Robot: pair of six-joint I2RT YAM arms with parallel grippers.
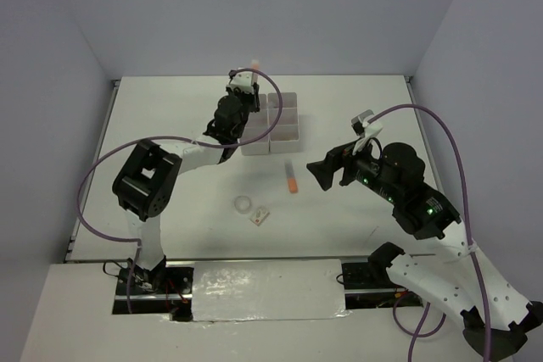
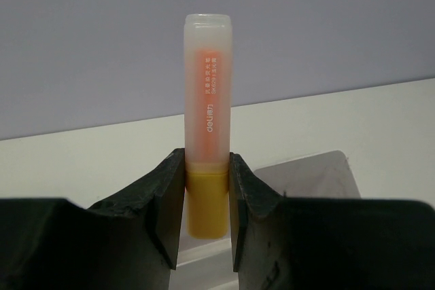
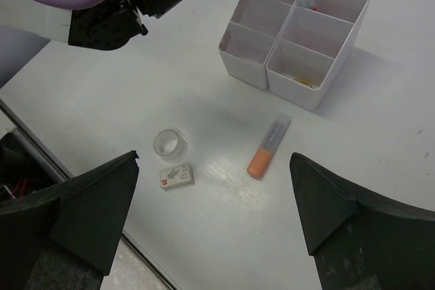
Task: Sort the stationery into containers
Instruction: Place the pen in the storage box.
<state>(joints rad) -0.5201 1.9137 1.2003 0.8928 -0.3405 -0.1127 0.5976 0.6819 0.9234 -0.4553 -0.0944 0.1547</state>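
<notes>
My left gripper (image 1: 246, 84) is shut on a peach highlighter (image 2: 206, 127) with a yellow end, held upright at the far left corner of the white six-box container block (image 1: 271, 123). In the left wrist view the black fingers (image 2: 163, 202) clamp its lower part. My right gripper (image 1: 327, 171) is open and empty, above the table right of an orange highlighter (image 1: 291, 177). In the right wrist view the orange highlighter (image 3: 268, 146), a clear tape ring (image 3: 170, 145) and a white eraser (image 3: 177, 175) lie between its wide-open fingers. Small items lie in some boxes (image 3: 296, 28).
The left arm (image 1: 148, 180) reaches across the left half of the table. The tape ring (image 1: 244, 204) and eraser (image 1: 260, 217) lie near the front middle. Grey walls bound the table at the back and sides.
</notes>
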